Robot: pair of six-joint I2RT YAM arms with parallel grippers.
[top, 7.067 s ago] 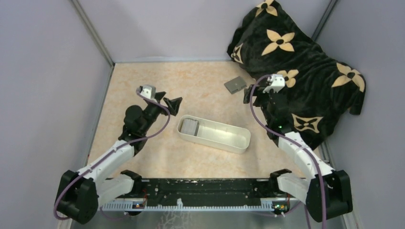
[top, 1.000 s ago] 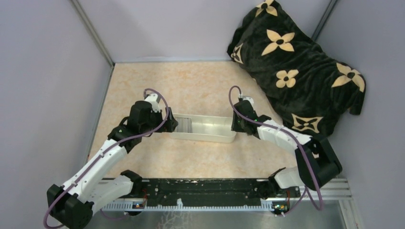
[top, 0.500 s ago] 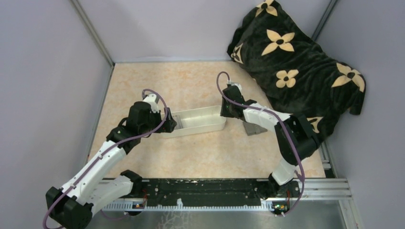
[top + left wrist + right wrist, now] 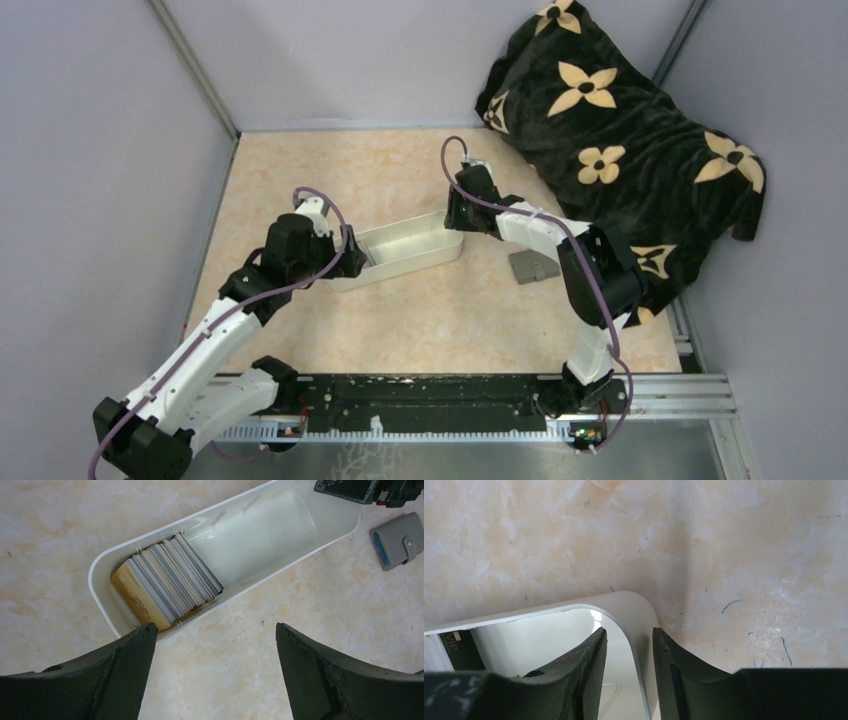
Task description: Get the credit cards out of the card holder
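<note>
tabletop point(image 4: 400, 320): one tray point(image 4: 420, 255), one card holder point(image 4: 532, 267)

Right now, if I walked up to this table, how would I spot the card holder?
Find the black blanket with tan flowers at the far right of the table. Just off its near left edge, right of the long white tray, lies the card holder. It is the only small flat grey thing, with a snap stud.

Top external: high, near side, looking down the table point(image 4: 300, 170).
Left wrist: close above white tray point(image 4: 270, 535).
Right wrist: closer — its end rim.
Shared: tray; card holder point(image 4: 533, 267), first two.
</note>
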